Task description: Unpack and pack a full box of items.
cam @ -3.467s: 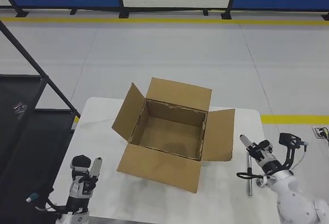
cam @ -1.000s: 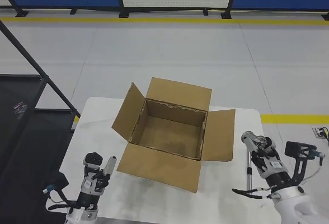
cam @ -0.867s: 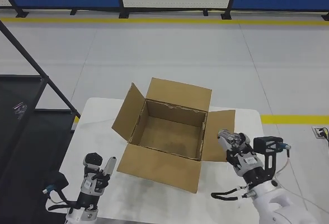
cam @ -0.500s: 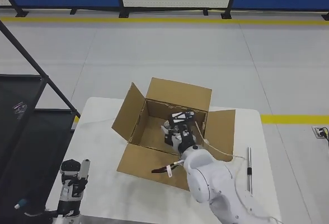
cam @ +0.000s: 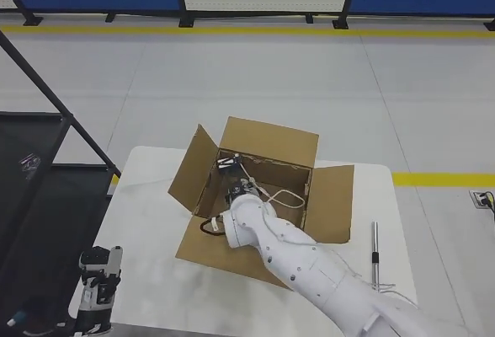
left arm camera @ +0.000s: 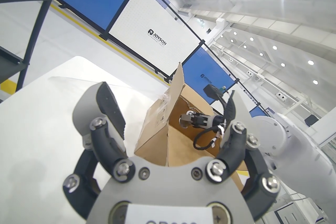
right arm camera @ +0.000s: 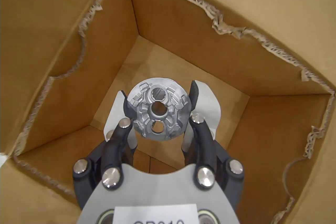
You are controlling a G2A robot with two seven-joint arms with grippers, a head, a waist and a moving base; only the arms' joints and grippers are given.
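Observation:
An open cardboard box [cam: 268, 139] stands in the middle of the white table [cam: 146, 202], flaps spread. My right arm [cam: 264, 232] stretches across its front wall and points down inside. In the right wrist view my right gripper [right arm camera: 158, 92] is shut on a round grey metal part [right arm camera: 158, 109] with a centre hole, held above the bare box floor [right arm camera: 147, 62] near a corner. In the left wrist view the same gripper [left arm camera: 185, 120] sits inside the box [left arm camera: 157, 130], below the rim. My left gripper [cam: 101, 253] [left arm camera: 168, 91] stands open with nothing in it at the table's near left corner.
A thin metal rod [cam: 374, 253] lies on the table to the right of the box. A black frame rack [cam: 29, 126] stands to the left of the table. Bare tabletop lies between my left gripper and the box.
My right arm has swung from the table's right side across to the box and down into it. My left gripper has drawn back toward the near left corner.

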